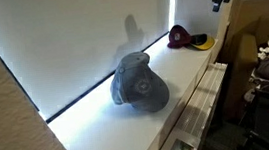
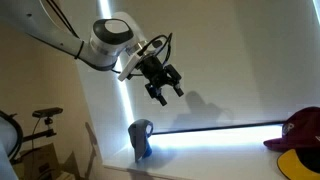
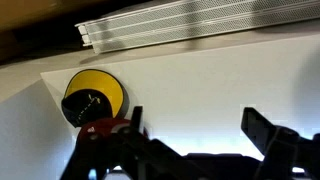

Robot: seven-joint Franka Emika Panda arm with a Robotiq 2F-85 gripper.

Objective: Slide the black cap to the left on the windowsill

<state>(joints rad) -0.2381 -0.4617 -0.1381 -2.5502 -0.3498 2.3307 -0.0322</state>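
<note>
Seeing the gripper [image 2: 166, 92] hanging in the air in front of the white blind [image 2: 230, 60], jaws spread wide with nothing between them. In an exterior view I've got the black cap [image 1: 187, 38] lying on the desk [image 1: 185, 75] next to the window, yellow brim showing, at roughly 2 o'clock from the grey-blue cap [image 1: 140, 82] and well apart from it. Wrist view puts the black cap at 8 o'clock in frame, not touching the jaws.
</note>
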